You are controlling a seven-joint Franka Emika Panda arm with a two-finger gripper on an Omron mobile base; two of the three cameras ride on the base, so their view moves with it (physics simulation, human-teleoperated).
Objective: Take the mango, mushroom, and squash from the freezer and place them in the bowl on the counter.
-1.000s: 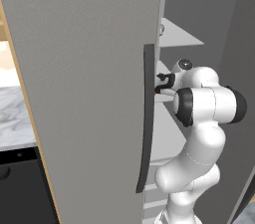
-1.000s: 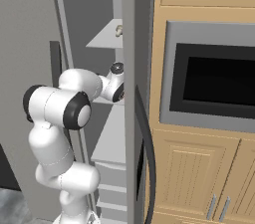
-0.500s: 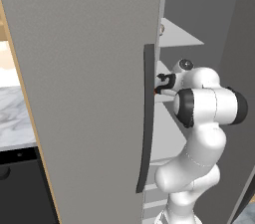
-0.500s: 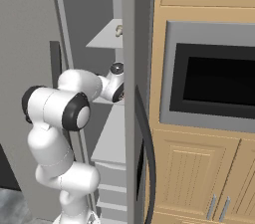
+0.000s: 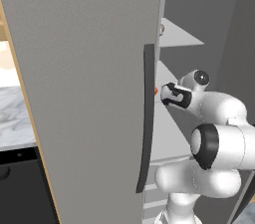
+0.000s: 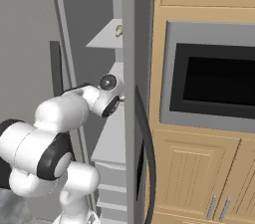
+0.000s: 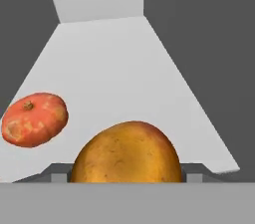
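Since a second ago the elbow has dropped and the gripper [image 5: 165,93] has sunk slightly, while the wrist has drawn back over the middle shelf [image 7: 114,63] toward the freezer's opening. That could be a lining-up on the fruit or the start of a withdrawal. In the hand view the mango [image 7: 127,152] sits large at 6 o'clock, tight against the camera and between the fingertips, but I cannot tell whether the claw is apart or already clamped on it. The squash [image 7: 34,119] lies on the same shelf at 10 o'clock of the mango, apart from it. The mushroom [image 5: 161,29] rests one shelf higher, at 12 o'clock of the hand. All three items are in the freezer, so the first pick looks under way and the trip to the bowl is at most just begun.
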